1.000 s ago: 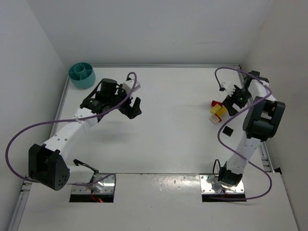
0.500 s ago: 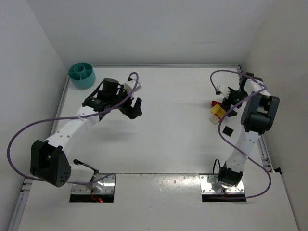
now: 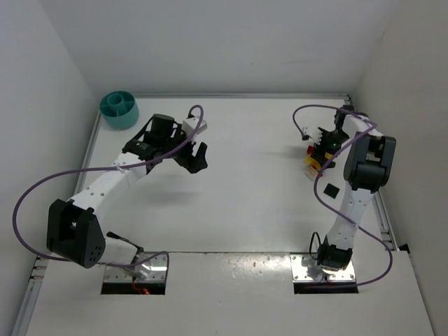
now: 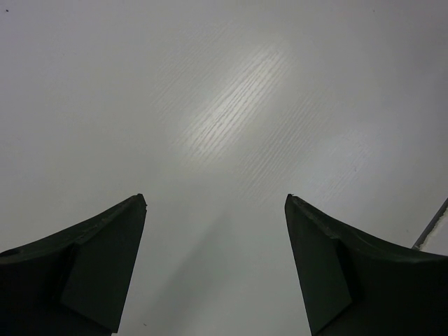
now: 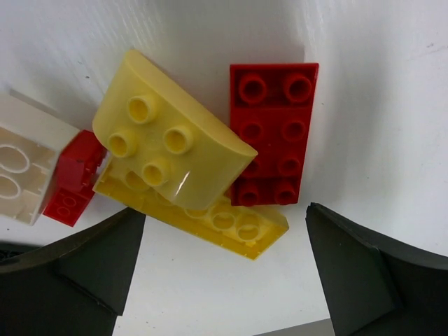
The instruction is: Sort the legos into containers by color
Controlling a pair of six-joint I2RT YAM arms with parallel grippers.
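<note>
1. Right gripper [image 5: 222, 210]: jaws wide apart, nothing held. It hangs right over the legos [image 3: 313, 158] on the far right of the table [image 3: 259, 203].
2. Pile in the right wrist view:
   - The red 2x4 brick [image 5: 274, 133] lies flat, studs up, against the yellow curved brick [image 5: 171, 150].
   - The curved brick sits on a yellow plate [image 5: 231, 224].
   - A small red brick [image 5: 70, 178] and a white brick [image 5: 21, 164] lie beside each other at the left edge.
3. Key relation: the red 2x4's long axis runs up-down in the wrist view, across the line between the 2 fingers. The jaws would close on its short width.
4. It lies toward the right finger, not centred, and its left side butts the yellow pieces. My read: there's little room for a finger there, so a pinch may drag the yellows along.
5. The yellow plate's long axis is diagonal to the jaws. It likely needs a wrist roll first.
6. Left gripper [image 4: 215, 203]: jaws apart, empty, bare table below it.
7. The teal bowl [image 3: 119, 109] is in the far-left corner, well apart from the pile. The left arm is nearer the bowl, the right arm nearer the legos. I can't tell what's in the bowl.
</note>
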